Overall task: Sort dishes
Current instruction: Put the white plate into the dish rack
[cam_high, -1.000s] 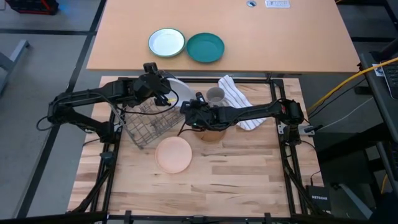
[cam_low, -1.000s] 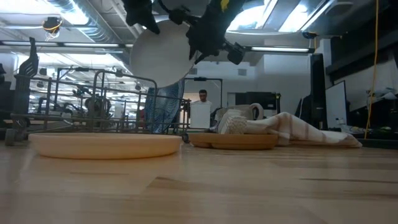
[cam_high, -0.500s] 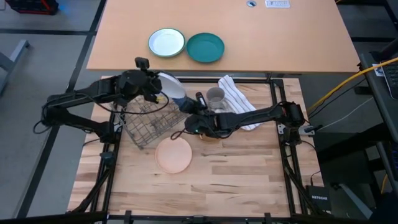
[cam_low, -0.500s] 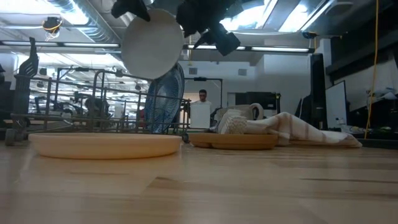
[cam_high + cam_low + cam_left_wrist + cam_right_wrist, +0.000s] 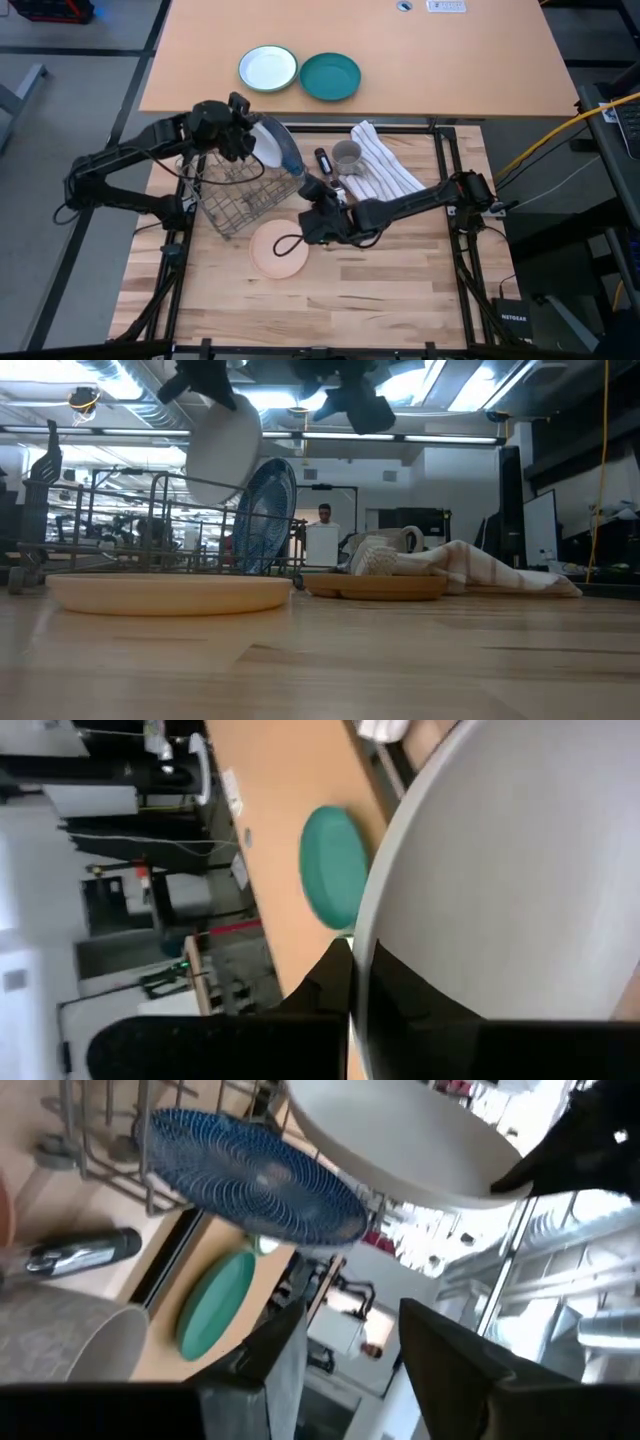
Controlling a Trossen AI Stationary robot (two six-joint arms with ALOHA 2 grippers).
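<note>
Only one word can be read — "NETGEAR", on the small black box point(image 5: 518, 318) at the near right. The white label point(image 5: 445, 6) on the far tabletop is too small to read.

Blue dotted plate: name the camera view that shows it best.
The right wrist view: the blue dotted plate shows nearly its whole patterned face, in the wire rack. The low view shows it on edge, the high view only a sliver; the left wrist view misses it.

My right arm point(image 5: 400, 208) covers the wooden plate from above. A white plate point(image 5: 520, 890) fills my left wrist view, running off its edges and hiding most of the green-rimmed white plate point(image 5: 335, 880).
</note>
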